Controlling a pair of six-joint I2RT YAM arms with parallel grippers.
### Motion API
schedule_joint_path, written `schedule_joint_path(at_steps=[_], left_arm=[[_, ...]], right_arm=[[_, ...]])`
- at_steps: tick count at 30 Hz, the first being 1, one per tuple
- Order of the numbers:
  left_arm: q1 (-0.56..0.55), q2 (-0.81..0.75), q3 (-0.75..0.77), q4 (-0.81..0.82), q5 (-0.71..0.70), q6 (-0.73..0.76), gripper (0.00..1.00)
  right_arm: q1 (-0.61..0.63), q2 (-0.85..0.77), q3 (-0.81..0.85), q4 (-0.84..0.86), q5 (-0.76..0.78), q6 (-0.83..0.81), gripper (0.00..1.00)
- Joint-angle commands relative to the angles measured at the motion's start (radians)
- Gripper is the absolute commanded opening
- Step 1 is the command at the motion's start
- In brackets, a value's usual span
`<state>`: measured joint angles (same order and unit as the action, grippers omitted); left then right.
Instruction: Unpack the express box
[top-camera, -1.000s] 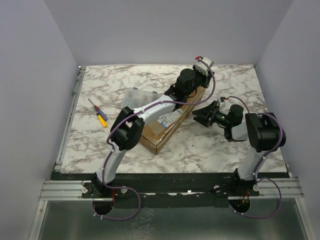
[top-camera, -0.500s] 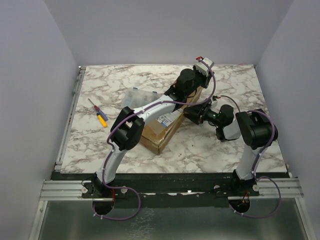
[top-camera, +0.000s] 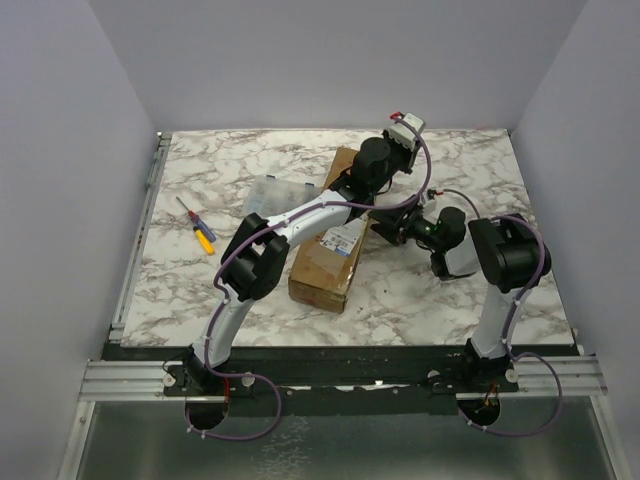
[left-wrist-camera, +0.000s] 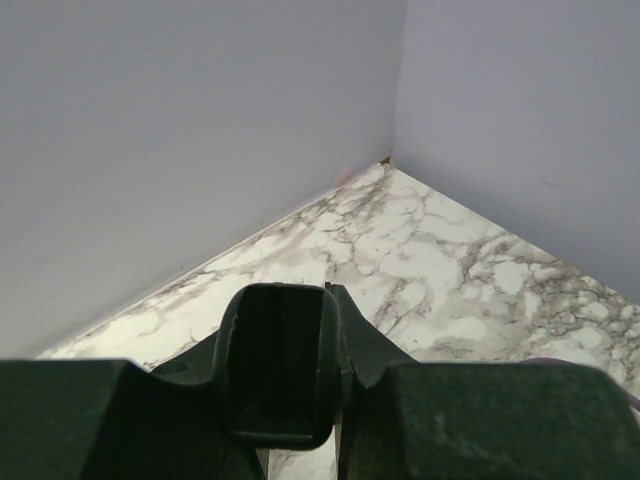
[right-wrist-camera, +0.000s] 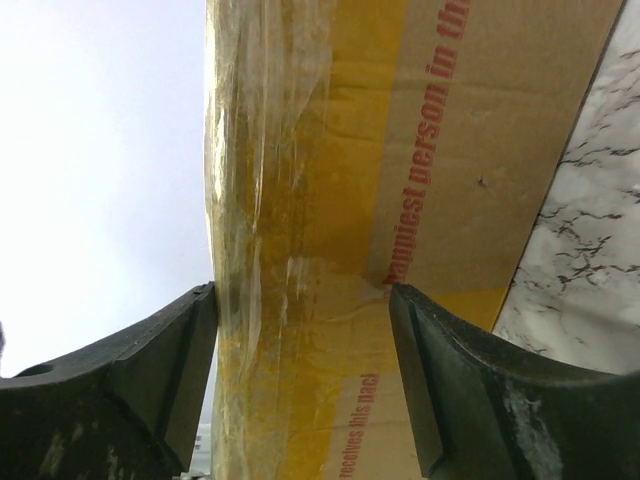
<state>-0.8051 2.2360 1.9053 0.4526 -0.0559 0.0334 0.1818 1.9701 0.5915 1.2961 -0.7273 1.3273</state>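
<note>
Right wrist view: right fingers (right-wrist-camera: 160, 380) spread before the taped express box (right-wrist-camera: 470, 150); left fingers (left-wrist-camera: 500, 420), cannot tell

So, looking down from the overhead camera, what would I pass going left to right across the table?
First the screwdriver → clear plastic case → express box → right arm.

The left arm (top-camera: 310, 212) covers the middle of the box (top-camera: 322, 275) and part of the clear case (top-camera: 262, 190). Whether the right gripper (right-wrist-camera: 300, 292) presses the box cannot be told.
</note>
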Motion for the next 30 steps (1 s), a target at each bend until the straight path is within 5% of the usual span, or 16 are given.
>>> schedule_joint_path(at_steps=[1,15,24,30], left_arm=[[0.002,-0.018,0.024,0.009,-0.135,0.02,0.0],[0.004,-0.009,0.047,0.028,-0.237,0.023,0.0],[0.011,0.009,0.068,0.033,-0.254,0.042,0.0],[0.015,0.039,0.097,0.031,-0.263,0.051,0.0]], right_arm=[[0.008,-0.061,0.027,-0.188,0.0,-0.175,0.78],[0.018,-0.076,0.068,-0.212,-0.035,-0.184,0.81],[0.019,0.028,0.041,-0.134,-0.015,-0.122,0.45],[0.019,0.024,0.03,-0.148,-0.012,-0.135,0.44]])
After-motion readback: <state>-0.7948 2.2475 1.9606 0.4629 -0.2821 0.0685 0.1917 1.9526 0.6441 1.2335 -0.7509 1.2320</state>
